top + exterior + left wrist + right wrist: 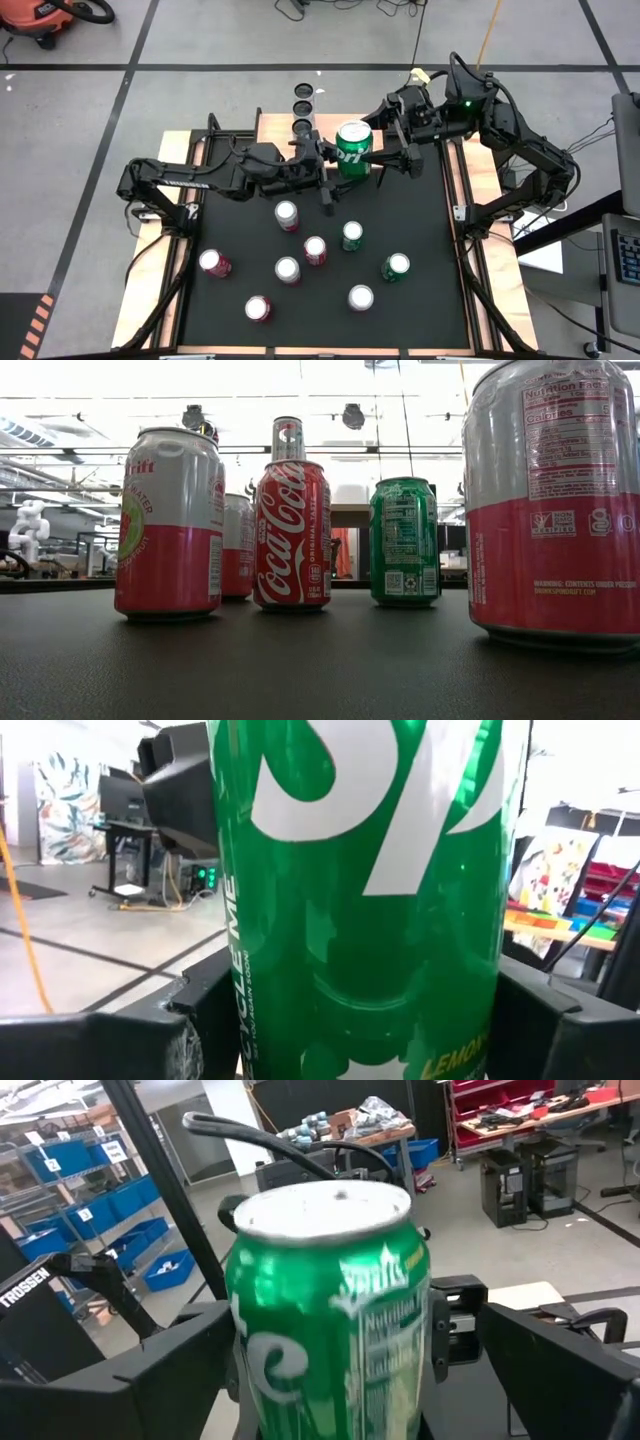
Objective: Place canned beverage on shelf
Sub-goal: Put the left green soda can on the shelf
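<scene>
— Where is the green Sprite can (353, 148) sitting right now?

— It isn't sitting. It is hanging upright above the back part of the black mat (420, 230), between the two arms, and its top is looking bigger from above than the tops of the cans standing on the mat.

— Which arm is carrying it?

— The left gripper (335, 165) is reaching in from the left side and pinching the can; its dark fingers (120, 1040) are pressing against both sides of the green wall.

— And the right one?

— The right gripper (385, 158) is coming in from the other side. Its fingers (560, 1370) are standing around the can but spread, with a gap showing on one side.

— Is the can near the shelf?

— I am not managing to pick the shelf out for certain.

— What else is standing about?

— Loose cans are standing upright, apart from one another, on the front half of the mat. Among them are a red Coca-Cola can (292, 535), a green can (404, 542) and a pink-and-white can (167, 525).
</scene>
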`<state>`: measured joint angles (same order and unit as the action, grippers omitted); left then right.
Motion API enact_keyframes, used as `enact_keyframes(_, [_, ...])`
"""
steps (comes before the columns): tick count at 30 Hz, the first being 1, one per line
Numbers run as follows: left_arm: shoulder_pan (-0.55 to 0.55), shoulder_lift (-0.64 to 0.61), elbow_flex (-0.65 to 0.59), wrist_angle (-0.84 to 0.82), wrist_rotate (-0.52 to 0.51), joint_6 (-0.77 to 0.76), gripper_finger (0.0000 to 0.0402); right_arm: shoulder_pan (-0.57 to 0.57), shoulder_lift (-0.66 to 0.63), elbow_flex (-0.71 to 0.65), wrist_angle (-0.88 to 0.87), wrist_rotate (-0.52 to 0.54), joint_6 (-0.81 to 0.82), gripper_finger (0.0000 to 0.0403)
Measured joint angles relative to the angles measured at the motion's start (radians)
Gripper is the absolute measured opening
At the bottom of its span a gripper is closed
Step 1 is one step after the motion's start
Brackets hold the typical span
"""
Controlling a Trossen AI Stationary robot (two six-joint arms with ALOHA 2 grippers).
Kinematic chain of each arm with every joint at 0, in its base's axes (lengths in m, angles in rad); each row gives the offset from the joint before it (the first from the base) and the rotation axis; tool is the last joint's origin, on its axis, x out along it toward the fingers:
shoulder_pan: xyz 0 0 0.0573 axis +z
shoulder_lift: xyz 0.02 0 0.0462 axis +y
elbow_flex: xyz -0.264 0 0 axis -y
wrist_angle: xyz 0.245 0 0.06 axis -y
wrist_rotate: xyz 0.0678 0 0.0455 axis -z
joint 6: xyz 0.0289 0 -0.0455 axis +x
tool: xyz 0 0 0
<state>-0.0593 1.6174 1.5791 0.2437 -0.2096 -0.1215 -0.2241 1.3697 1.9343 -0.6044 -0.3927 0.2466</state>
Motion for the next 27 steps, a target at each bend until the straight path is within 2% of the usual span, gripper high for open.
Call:
enact_keyframes(6, [0.000, 0.000, 0.000, -0.024, -0.006, 0.000, 0.0287, 0.000, 0.000, 0.000, 0.001, 0.000, -0.001, 0.0400])
enact_keyframes(18, [0.001, 0.000, 0.001, -0.045, -0.135, 0.008, 0.0287, -0.015, 0.005, 0.000, 0.015, 0.026, -0.008, 0.0400])
enact_keyframes(27, [0.000, 0.000, 0.001, -0.044, -0.136, 0.034, 0.0287, -0.019, 0.015, 0.000, 0.057, 0.008, -0.023, 0.0400])
